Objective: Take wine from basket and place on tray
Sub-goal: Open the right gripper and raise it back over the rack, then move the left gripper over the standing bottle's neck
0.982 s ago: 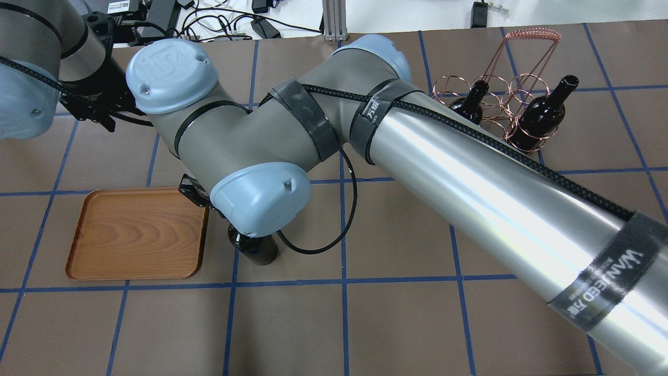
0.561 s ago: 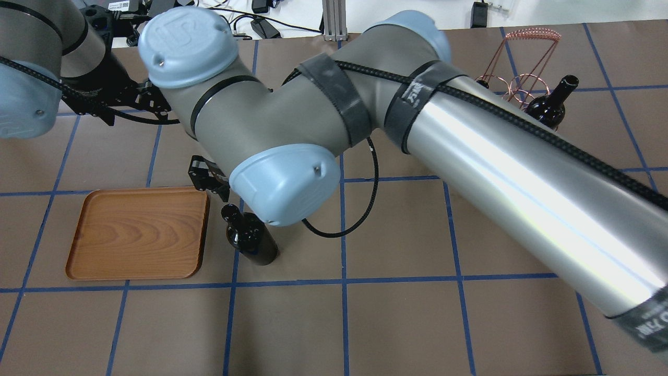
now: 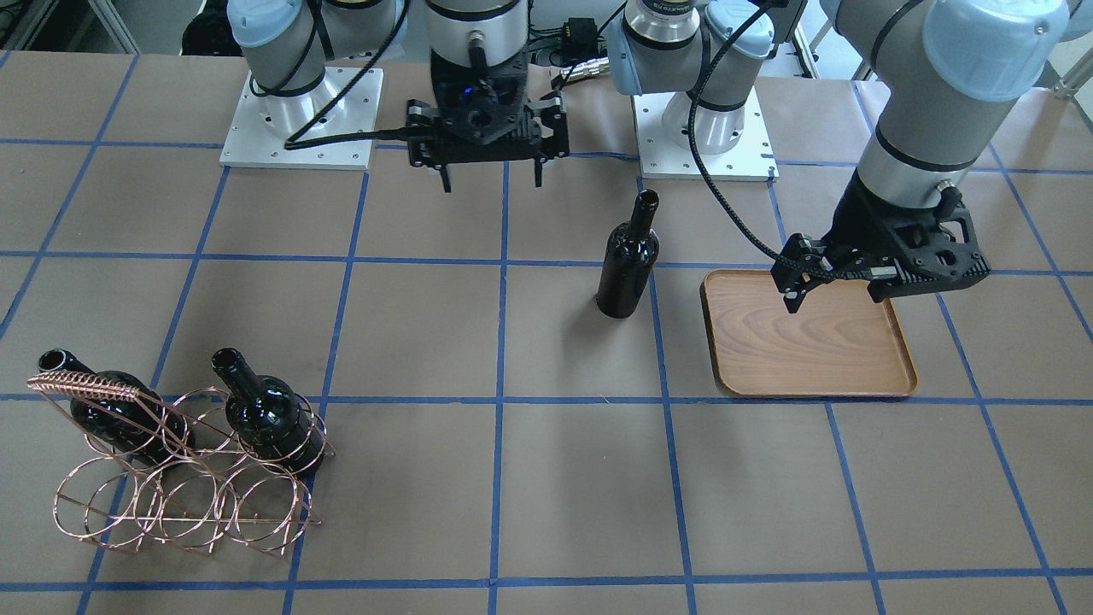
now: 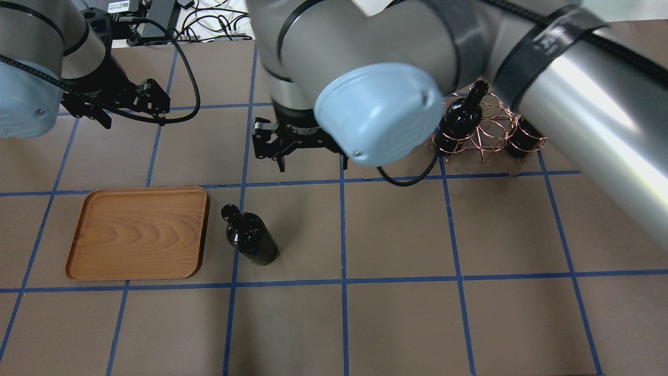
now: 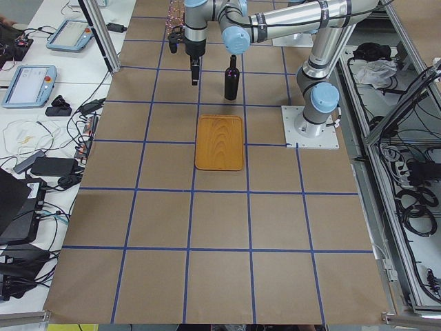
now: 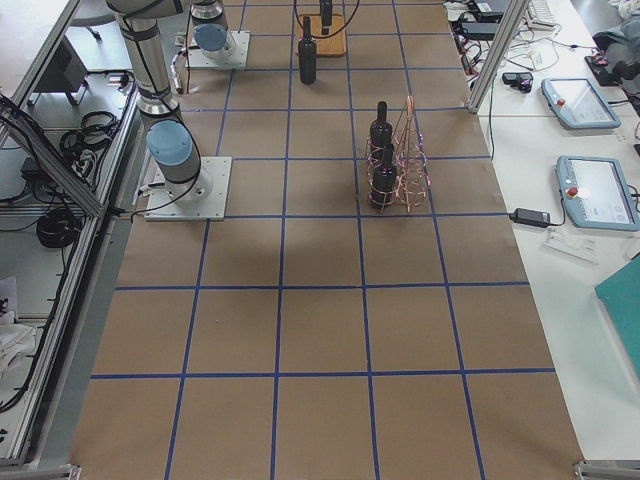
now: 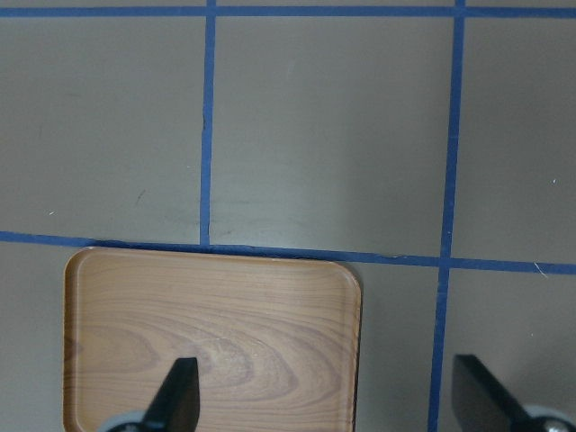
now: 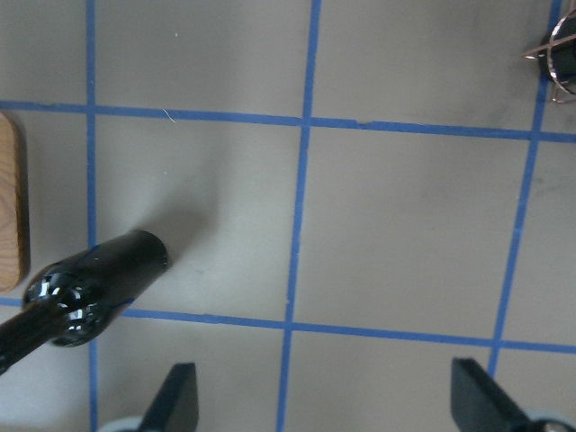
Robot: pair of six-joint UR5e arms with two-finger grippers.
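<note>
One wine bottle stands upright on the table just right of the tray, apart from it; it also shows in the front view and the right wrist view. The tray holds nothing. The basket holds two more bottles. My right gripper is open and empty, raised behind the standing bottle. My left gripper is open and empty above the tray's back edge.
The basket stands at the far right in the overhead view, partly behind my right arm. Brown paper with blue tape lines covers the table. Cables and boxes lie beyond the far edge.
My right gripper has drawn away from the bottle beside the tray, rising and moving to the right. The bottle stays standing where it was. The left gripper has hardly moved.
</note>
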